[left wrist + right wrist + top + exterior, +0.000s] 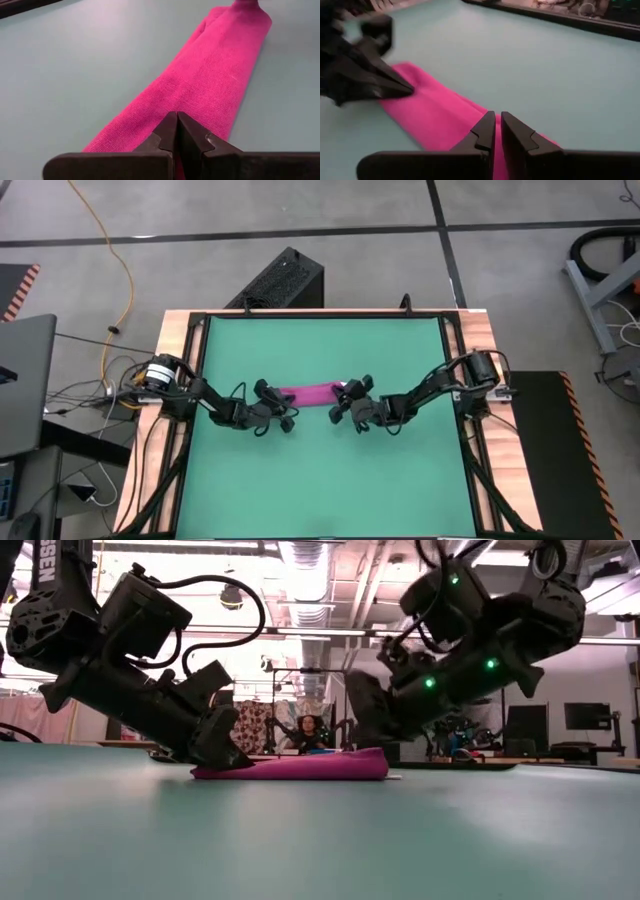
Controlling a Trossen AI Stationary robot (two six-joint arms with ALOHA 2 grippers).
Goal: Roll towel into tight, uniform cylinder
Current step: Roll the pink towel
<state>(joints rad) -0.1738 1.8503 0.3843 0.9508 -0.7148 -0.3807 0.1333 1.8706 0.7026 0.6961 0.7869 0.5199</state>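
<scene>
At frame centre, both grippers, left [283, 418] and right [342, 408], pinch the towel [310, 393] ends; uneven pull risks a lopsided roll.

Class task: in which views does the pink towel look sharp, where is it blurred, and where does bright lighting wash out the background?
Left wrist view: the towel shows crisp weave, softer at its far end. Right wrist view: the towel and the left end effector are blurred. Low view: bright ceiling lights wash out the background behind dark arms. High view: even light on the green mat.
</scene>
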